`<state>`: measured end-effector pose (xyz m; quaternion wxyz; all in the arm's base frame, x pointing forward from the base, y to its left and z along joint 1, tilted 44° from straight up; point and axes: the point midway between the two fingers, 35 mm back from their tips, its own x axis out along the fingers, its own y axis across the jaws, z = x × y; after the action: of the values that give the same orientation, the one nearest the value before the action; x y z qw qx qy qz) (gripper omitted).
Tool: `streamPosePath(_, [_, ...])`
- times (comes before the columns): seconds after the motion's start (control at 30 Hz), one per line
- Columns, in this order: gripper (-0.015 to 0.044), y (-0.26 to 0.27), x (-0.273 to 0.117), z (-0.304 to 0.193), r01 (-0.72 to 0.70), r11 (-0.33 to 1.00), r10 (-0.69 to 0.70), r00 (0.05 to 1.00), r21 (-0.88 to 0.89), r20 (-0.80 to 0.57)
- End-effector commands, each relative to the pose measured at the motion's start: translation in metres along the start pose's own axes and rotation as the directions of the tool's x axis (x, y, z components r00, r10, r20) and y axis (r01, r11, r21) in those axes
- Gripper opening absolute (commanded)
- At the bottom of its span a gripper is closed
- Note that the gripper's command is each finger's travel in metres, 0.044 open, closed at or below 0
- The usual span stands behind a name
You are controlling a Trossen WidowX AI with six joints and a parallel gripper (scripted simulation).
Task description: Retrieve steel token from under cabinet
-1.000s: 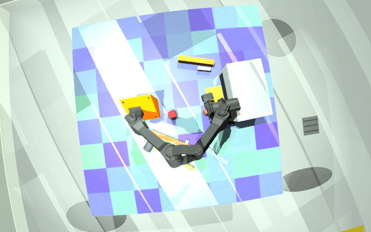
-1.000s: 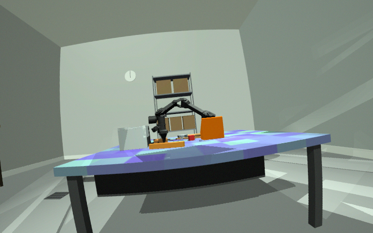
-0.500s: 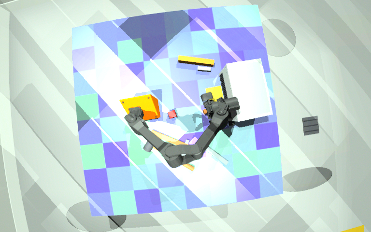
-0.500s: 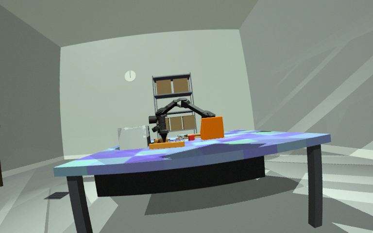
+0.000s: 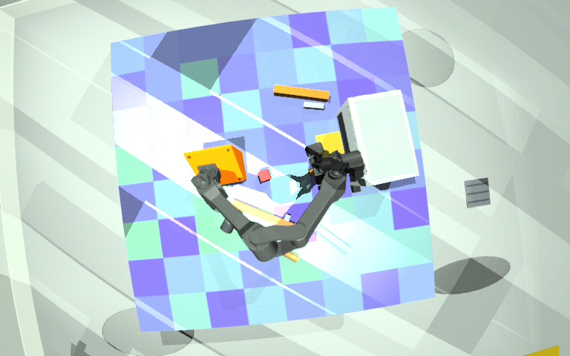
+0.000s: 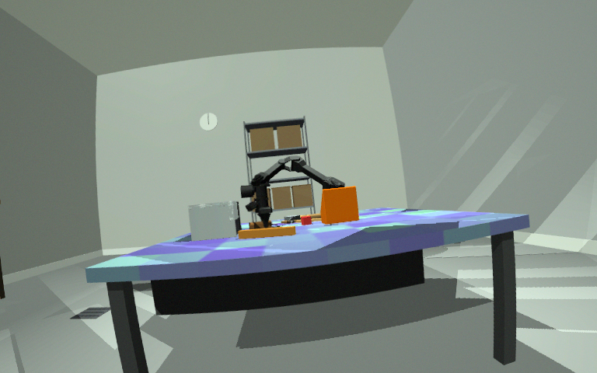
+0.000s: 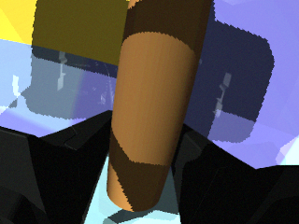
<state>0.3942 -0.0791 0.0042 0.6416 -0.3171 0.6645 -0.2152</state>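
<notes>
My gripper is shut on a round orange-brown rod, low over the table. The rod's near end shows between the fingers in the wrist view; its far end runs out of that view at the top. The white cabinet stands on the right of the table in the top view, dark vent slots along its left side. The yellow marked area lies before the slots, partly hidden by my wrist. The steel token is not seen in any view.
An orange bar and a small white block lie beyond the marked area. A red cube lies near the orange wedge-shaped block. A long light-orange strip lies partly under the arm.
</notes>
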Motion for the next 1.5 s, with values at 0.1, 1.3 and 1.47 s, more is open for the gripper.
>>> streamPosePath(0.1, [0.0000, 0.001, 0.001, -0.008, -0.001, 1.000, 0.001, 1.000, -0.007, -0.004])
streamPosePath(1.3, [0.0000, -0.001, 0.001, -0.042, -0.001, 1.000, 0.001, 1.000, -0.009, -0.005])
streamPosePath(1.47, [0.0000, -0.002, 0.001, -0.047, -0.001, 1.000, 0.001, 1.000, -0.009, -0.005])
